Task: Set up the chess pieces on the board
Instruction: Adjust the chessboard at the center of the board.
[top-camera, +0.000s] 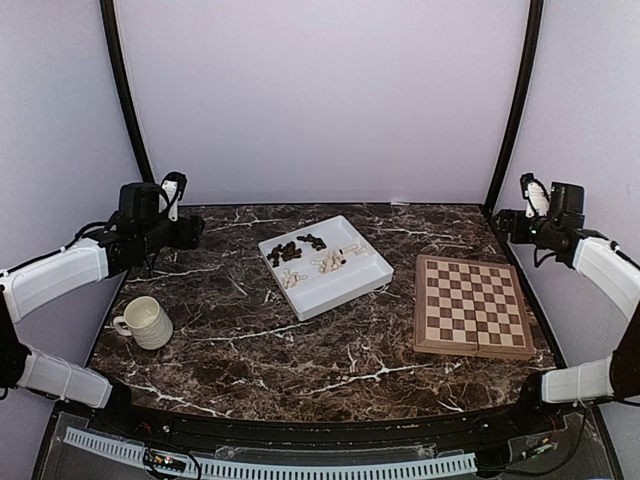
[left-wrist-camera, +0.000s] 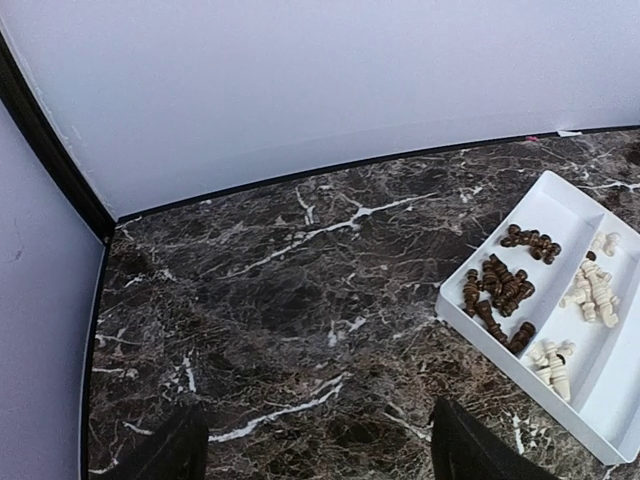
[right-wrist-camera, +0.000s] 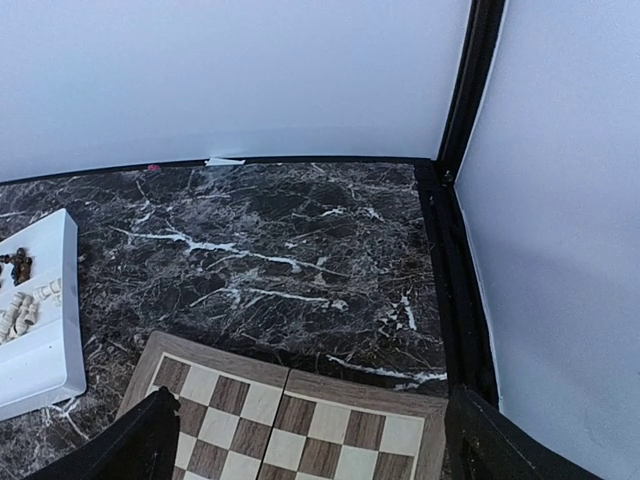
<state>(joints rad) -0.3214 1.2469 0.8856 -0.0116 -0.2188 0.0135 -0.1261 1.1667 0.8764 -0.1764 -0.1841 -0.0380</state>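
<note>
Stage: nothing placed yet | chess pieces (left-wrist-camera: 505, 285) heaped in tray (top-camera: 372, 268) (dark apart from cream) | board (top-camera: 472, 305) bare | left gripper (left-wrist-camera: 320, 455), right gripper (right-wrist-camera: 325, 445): spread wide, nothing gripped, raised clear, likely for access.

Lab test booth, plain white walls (top-camera: 320, 100), marble table (top-camera: 300, 350)

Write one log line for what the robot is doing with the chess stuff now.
stage: not started | chess pieces: in white tray | board: bare | left gripper: open, empty | right gripper: open, empty
</note>
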